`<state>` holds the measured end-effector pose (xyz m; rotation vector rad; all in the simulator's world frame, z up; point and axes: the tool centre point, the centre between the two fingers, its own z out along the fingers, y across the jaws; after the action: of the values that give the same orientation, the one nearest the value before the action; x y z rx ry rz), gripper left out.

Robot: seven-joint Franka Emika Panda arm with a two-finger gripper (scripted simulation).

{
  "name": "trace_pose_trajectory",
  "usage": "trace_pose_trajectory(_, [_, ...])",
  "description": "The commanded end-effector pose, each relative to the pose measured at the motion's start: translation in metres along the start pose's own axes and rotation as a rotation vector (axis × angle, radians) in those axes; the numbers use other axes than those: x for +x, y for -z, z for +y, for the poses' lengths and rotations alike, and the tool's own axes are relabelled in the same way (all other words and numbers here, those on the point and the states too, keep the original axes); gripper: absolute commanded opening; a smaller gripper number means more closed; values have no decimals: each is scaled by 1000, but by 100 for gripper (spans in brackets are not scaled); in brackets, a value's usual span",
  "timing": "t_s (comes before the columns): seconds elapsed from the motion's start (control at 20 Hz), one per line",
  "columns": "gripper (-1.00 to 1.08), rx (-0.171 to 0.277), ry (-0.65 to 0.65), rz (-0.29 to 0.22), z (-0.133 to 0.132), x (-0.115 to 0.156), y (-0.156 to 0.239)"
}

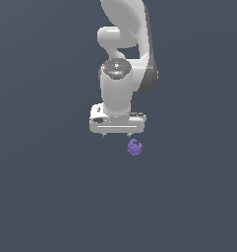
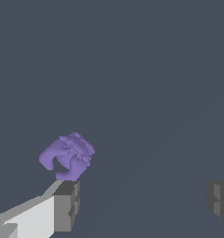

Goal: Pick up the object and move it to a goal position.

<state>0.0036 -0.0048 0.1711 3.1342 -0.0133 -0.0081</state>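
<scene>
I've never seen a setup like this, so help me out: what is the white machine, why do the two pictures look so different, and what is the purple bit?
These are computer-simulated pictures. The white machine is a robot arm, seen from a camera off the arm. At its end is the gripper, a two-fingered clamp. The other picture comes from a camera on the wrist, looking past the two grey fingertips. They stand wide apart and hold nothing. The purple lump is the thing to be picked up; it lies on the plain dark grey surface, close beside one fingertip, not between the two.

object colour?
Purple, plain matte; the object shows best in the wrist view.
</scene>
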Motion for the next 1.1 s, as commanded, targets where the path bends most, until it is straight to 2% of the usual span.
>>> trace_pose_trajectory(0.0, [100,0,0,0,0,0,0])
trace_pose_trajectory(0.55, [100,-23,47,-19,11,-3,-8])
trace_pose_trajectory(1.05, [100,-22,98,-18,4,-3,-13])
